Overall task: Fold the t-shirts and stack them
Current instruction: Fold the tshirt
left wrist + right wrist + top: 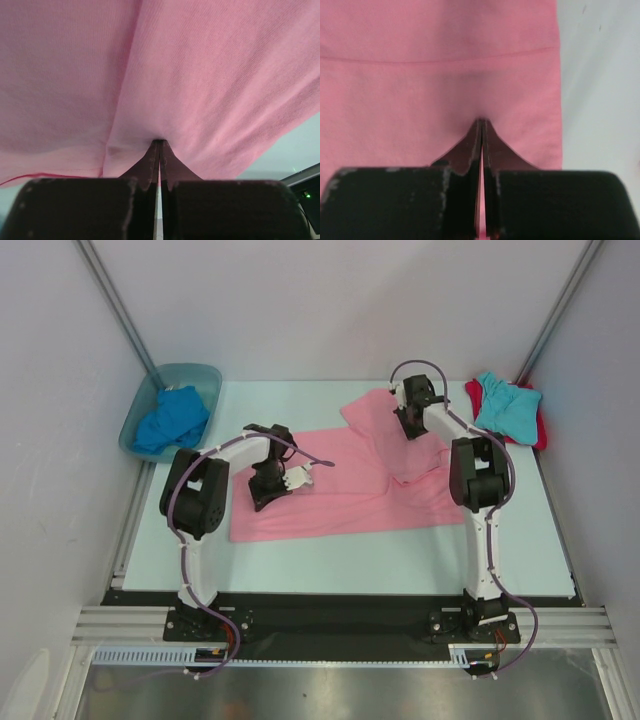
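Plainly, the left gripper (160, 145) has its fingers pressed together on a pinch of the pink t-shirt (210, 75). The cloth puckers to a small dimple at the tips and fans out ahead of them to both sides, with one soft crease running away from the tool. The right gripper (481, 122) is likewise closed on the same shirt. A stitched seam crosses just ahead of its tips, and the cloth's edge lies close on its right, with bare table (600, 100) past that.

From above, the shirt lies spread on the table between and under both tools, rumpled and doubled over near the right gripper and flatter around the left one. Just outward of the right gripper sits the turquoise t-shirt (508, 405), bunched on top of the red t-shirt (541, 432). Well apart from the left gripper, outward and beyond it, the royal blue t-shirt (172, 420) is crumpled inside a tub (190, 368).

The shirt looks light, limp and thin. It will probably sag between the two pinches and hold no shape of its own. It should not break, but a shallow nip might slide off narrow tips. Seams, hems and corners seem the surest holds, since they are thicker. Two holds set wide apart along one edge should keep it taut, though where it is doubled a pinch may catch both layers
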Robot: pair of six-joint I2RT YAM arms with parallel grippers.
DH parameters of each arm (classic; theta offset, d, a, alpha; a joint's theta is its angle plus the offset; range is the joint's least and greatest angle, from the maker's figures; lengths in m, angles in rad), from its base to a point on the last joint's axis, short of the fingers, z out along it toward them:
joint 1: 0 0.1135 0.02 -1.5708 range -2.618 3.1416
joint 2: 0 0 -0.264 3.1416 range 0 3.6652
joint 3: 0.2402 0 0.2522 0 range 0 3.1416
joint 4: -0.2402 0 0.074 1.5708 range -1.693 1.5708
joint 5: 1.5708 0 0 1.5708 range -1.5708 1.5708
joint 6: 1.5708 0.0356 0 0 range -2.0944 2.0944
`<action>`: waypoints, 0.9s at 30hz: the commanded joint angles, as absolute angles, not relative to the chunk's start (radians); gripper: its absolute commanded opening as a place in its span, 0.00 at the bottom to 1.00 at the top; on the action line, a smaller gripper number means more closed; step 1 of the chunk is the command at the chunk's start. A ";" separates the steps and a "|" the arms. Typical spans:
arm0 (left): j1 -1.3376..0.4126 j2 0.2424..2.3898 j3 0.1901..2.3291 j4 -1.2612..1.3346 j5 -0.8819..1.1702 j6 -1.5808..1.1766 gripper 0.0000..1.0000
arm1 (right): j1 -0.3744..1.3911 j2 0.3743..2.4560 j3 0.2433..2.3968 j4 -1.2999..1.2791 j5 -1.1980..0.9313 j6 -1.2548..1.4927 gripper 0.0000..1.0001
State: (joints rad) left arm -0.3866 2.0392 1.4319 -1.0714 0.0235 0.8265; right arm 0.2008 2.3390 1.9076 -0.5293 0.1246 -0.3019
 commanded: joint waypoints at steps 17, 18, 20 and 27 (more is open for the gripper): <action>-0.394 1.977 1.394 -1.058 0.063 0.799 0.00 | 0.157 2.422 2.022 -0.532 0.170 -0.319 0.00; -0.394 1.976 1.393 -1.058 0.061 0.798 0.00 | 0.152 2.425 2.025 -0.529 0.173 -0.324 0.00; -0.396 1.976 1.391 -1.061 0.063 0.796 0.00 | 0.140 2.428 2.028 -0.529 0.175 -0.325 0.00; -0.399 1.974 1.390 -1.065 0.075 0.784 0.00 | 0.118 2.447 2.034 -0.525 0.169 -0.330 0.00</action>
